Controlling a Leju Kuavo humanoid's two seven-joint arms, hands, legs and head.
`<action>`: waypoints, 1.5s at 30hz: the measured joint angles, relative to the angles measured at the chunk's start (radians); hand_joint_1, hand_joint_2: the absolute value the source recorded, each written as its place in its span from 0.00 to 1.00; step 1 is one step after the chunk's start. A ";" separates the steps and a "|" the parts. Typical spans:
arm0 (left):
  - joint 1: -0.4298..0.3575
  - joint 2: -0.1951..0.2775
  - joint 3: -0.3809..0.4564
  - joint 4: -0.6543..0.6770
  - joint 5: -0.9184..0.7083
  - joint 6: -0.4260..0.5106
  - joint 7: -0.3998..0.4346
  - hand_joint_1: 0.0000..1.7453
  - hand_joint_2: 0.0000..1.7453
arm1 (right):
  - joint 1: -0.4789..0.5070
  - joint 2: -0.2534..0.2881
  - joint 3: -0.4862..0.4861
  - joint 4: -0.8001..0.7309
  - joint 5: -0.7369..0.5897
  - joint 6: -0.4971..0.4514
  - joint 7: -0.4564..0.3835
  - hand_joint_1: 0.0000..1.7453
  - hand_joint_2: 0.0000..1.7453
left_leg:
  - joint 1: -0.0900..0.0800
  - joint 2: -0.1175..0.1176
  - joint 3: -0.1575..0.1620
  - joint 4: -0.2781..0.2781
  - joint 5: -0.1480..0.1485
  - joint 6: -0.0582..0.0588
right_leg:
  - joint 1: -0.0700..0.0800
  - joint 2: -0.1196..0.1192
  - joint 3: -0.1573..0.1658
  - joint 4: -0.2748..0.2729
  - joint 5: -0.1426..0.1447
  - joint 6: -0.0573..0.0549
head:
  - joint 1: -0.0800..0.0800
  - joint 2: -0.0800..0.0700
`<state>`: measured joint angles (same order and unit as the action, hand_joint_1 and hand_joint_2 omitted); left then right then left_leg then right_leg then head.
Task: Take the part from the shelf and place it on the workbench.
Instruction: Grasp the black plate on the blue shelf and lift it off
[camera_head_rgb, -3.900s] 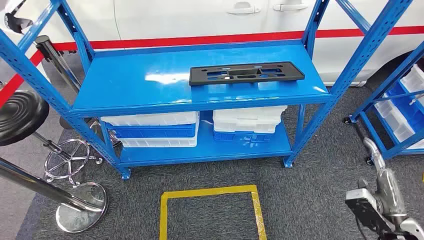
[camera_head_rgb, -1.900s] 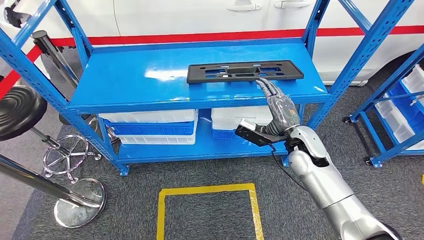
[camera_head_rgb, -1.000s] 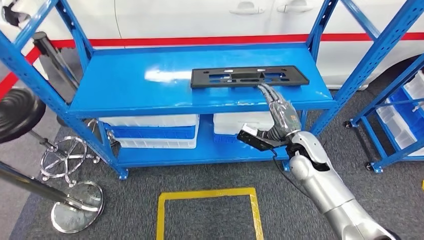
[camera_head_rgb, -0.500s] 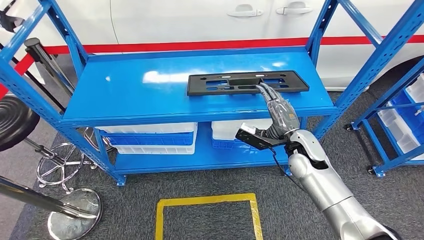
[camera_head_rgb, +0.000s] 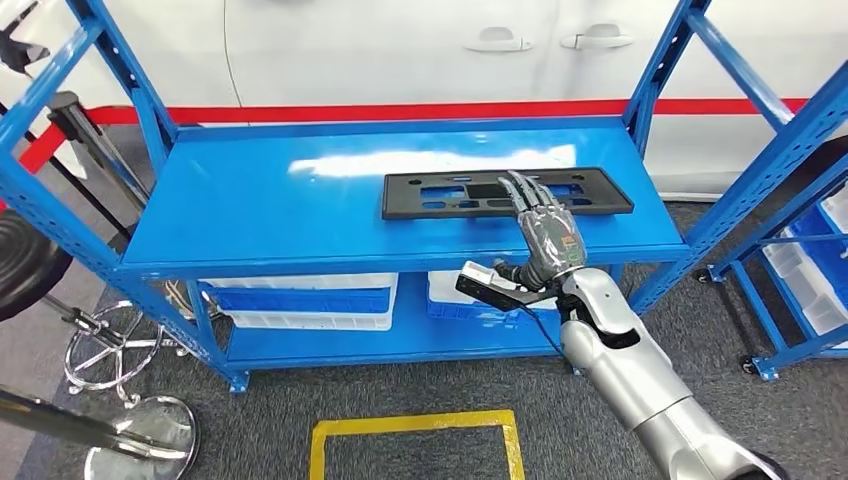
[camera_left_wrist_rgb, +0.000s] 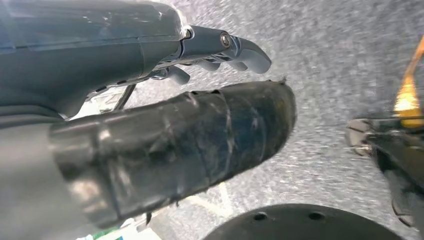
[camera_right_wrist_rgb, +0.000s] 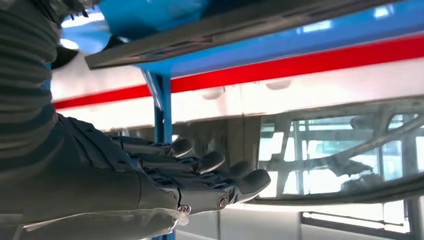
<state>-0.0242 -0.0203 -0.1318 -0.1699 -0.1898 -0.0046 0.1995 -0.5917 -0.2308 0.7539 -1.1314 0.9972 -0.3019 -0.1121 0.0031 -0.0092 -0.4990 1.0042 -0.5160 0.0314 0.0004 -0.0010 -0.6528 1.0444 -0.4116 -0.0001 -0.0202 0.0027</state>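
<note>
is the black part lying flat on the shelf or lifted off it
Lying flat: the black part rests on the blue shelf, the right hand spread flat above it.

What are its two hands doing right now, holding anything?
Right hand: open, fingers stretched flat over the black part on the shelf, gripping nothing.
Left hand: holds nothing; open.

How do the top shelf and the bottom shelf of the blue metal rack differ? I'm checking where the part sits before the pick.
The top shelf carries one flat black plastic plate with cutouts; the bottom shelf carries stacked white and blue plastic bins. The top shelf is in open view and glossy with glare; the bottom shelf is shaded and partly hidden by it. The right hand reaches over the top shelf, fingers above the plate. Both are blue.
</note>
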 joint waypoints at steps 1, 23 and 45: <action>-0.001 0.000 0.001 0.000 -0.001 0.000 0.000 0.00 0.00 | 0.002 0.000 0.008 0.009 0.021 -0.012 0.007 0.00 1.00 | -0.001 0.000 0.002 0.001 -0.001 -0.006 | 0.003 0.000 0.002 -0.008 -0.003 -0.007 | 0.000 0.000; -0.004 0.002 0.008 0.001 -0.008 0.005 -0.001 0.00 0.00 | 0.026 0.025 0.043 0.115 0.067 -0.081 0.022 0.00 1.00 | 0.007 0.006 -0.093 0.008 0.072 0.015 | -0.011 0.002 -0.015 0.219 -0.194 0.023 | 0.000 0.000; -0.004 0.000 0.008 0.001 -0.017 0.005 -0.002 0.00 0.00 | 0.034 0.050 0.043 0.202 0.119 -0.107 0.036 0.00 1.00 | 0.007 0.004 -0.123 0.056 0.078 -0.028 | -0.011 0.006 0.085 -0.012 -0.069 -0.016 | -0.002 0.000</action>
<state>-0.0286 -0.0208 -0.1236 -0.1690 -0.2068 0.0008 0.1971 -0.5572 -0.1809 0.7969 -0.9296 1.1161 -0.4086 -0.0762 0.0099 -0.0052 -0.6220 1.0602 -0.4376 0.0038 -0.0107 0.0047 -0.5676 1.0320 -0.4806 -0.0164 -0.0217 0.0027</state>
